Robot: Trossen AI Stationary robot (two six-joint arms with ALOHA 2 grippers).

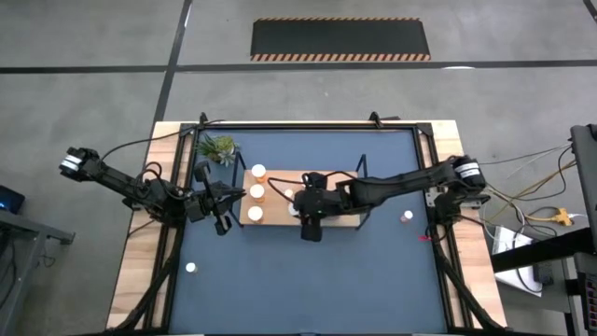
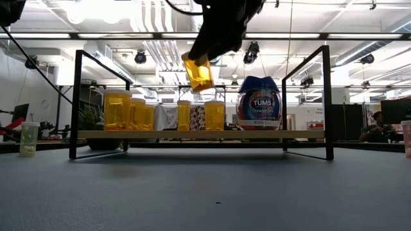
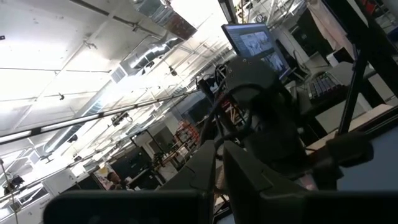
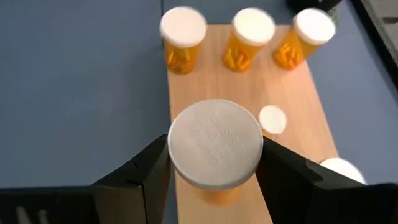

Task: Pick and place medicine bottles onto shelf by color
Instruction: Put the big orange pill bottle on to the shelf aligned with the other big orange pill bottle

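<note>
Your right gripper (image 4: 214, 171) is clamped on an orange bottle (image 2: 198, 74), tilted, held above the shelf (image 2: 199, 135) mid-board w/ the orange row (image 4: 249, 40) to its left, so a crooked release could topple it; left gripper (image 1: 222, 207) waits beside the shelf's left end, jaw state unclear.

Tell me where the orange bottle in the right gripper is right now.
The orange bottle hangs tilted in the right gripper, lifted above the shelf. In the low view it sits over the middle, above the two orange bottles nearest the blue bottle.
</note>
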